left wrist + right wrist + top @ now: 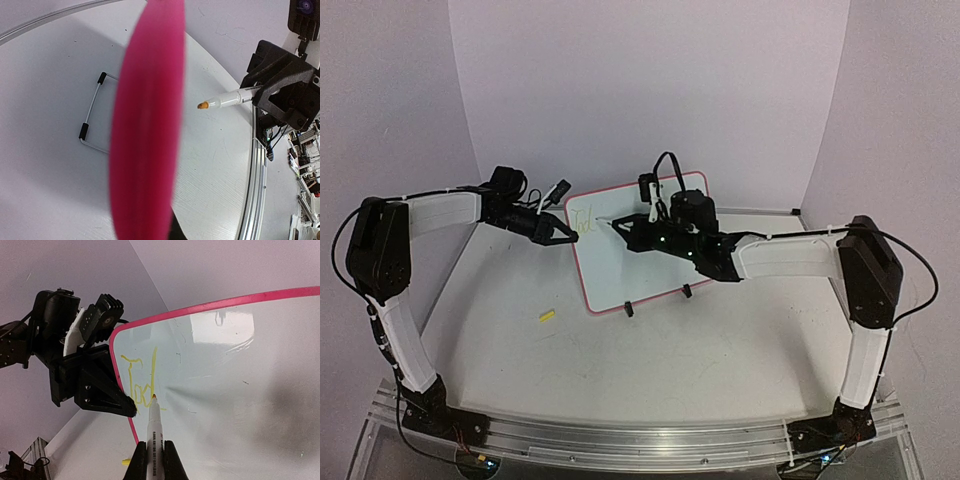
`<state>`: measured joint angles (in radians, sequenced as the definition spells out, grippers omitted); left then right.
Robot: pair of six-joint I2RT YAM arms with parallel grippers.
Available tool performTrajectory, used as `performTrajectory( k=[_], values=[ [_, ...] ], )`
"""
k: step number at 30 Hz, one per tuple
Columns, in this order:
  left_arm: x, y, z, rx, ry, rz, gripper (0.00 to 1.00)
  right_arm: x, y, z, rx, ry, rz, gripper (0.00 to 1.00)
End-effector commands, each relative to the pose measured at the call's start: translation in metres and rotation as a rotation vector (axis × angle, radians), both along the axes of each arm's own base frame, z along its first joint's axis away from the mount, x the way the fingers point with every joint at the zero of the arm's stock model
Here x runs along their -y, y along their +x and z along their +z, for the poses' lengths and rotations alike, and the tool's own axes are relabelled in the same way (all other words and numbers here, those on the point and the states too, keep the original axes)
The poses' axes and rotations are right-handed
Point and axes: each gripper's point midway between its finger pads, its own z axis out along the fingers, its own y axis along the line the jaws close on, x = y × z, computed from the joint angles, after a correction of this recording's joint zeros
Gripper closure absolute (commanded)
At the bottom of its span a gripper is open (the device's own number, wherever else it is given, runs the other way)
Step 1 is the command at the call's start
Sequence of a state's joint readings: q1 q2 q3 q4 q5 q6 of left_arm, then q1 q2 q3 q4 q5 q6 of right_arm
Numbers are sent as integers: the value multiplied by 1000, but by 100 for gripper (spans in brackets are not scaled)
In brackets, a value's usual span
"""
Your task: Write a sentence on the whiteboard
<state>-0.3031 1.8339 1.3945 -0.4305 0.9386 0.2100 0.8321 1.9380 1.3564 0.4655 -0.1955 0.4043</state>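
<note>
ok so standing here watching this: the whiteboard [650,262] is propped up tilted near the middle of the table [740,335], resting on its two little black clip feet [629,310], with both arms reaching in from either side. The left arm goes up from its base at the near edge, bends hard at the elbow and runs its forearm pretty much level over to the board's left edge, where the left gripper [565,234] is pinched onto the red frame [225,302]. In its own wrist view the frame runs edge-on right through the middle, just a big pink blur. The right arm mirrors it: up, elbow bent, forearm stretched leftwards across the front of the board. The right gripper [155,446] has its jaws closed on a white marker [154,424], pointing it at the board's upper left corner. The tip looks like it's just off the surface right at the foot of the last letter. The sentence [141,384] is only a yellow-green "Tod", close to the frame and just beside the left gripper's fingertip. There's also a small yellow piece [547,316] lying on the table in front of the board, off to the left, well apart from both grippers.
</note>
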Motion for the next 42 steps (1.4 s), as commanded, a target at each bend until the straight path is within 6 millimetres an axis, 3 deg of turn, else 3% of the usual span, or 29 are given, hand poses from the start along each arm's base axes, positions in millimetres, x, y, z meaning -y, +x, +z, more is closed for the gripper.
performTrajectory(
  k=[1, 10, 19, 26, 35, 42],
  values=[
    [2, -1, 4, 34, 41, -4, 100, -5, 11, 14, 20, 52, -1, 100],
    [2, -1, 4, 31, 40, -5, 100, -4, 18, 5, 3, 48, -14, 100],
    [3, -1, 3, 29, 40, -5, 100, -6, 24, 9, 14, 59, -15, 100],
    [2, -1, 2, 28, 42, -4, 100, -12, 22, -7, -13, 38, 18, 100],
    [2, -1, 2, 27, 42, -4, 100, 1, 13, -24, -42, 2, 5, 100],
    [2, -1, 2, 26, 42, -5, 100, 9, 15, -19, -31, 1, -35, 100]
  ],
)
